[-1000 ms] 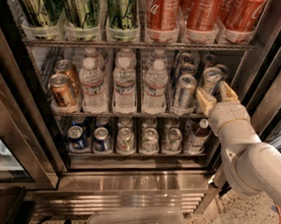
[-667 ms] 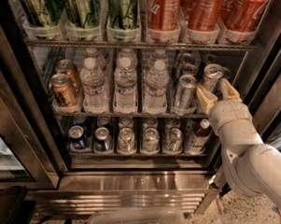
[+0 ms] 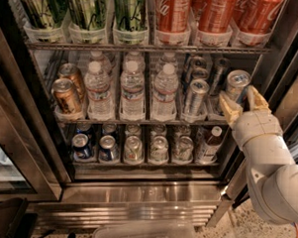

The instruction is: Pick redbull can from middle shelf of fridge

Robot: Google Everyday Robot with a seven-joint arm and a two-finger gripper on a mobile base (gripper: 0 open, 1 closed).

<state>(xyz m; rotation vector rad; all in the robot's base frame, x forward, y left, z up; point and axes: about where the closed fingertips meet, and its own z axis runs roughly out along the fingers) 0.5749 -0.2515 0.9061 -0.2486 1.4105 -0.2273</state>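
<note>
Camera view shows the cream two-finger hand [image 3: 243, 100] at the right end of the steel wire middle shelf [image 3: 139, 122] of the big dark-framed fridge [image 3: 24, 135], clenched on a slim tall silver redbull can [image 3: 238, 81]. It grips low, so the can may tip and slip out. Just left of the hand stands another slim silver can [image 3: 195, 95]; a bump could topple it.

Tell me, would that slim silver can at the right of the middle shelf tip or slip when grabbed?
The redbull can, with the tool at its lower half on the middle shelf, is tall and slim, so probably tippy. Its shiny metal skin may be slippery.
</note>
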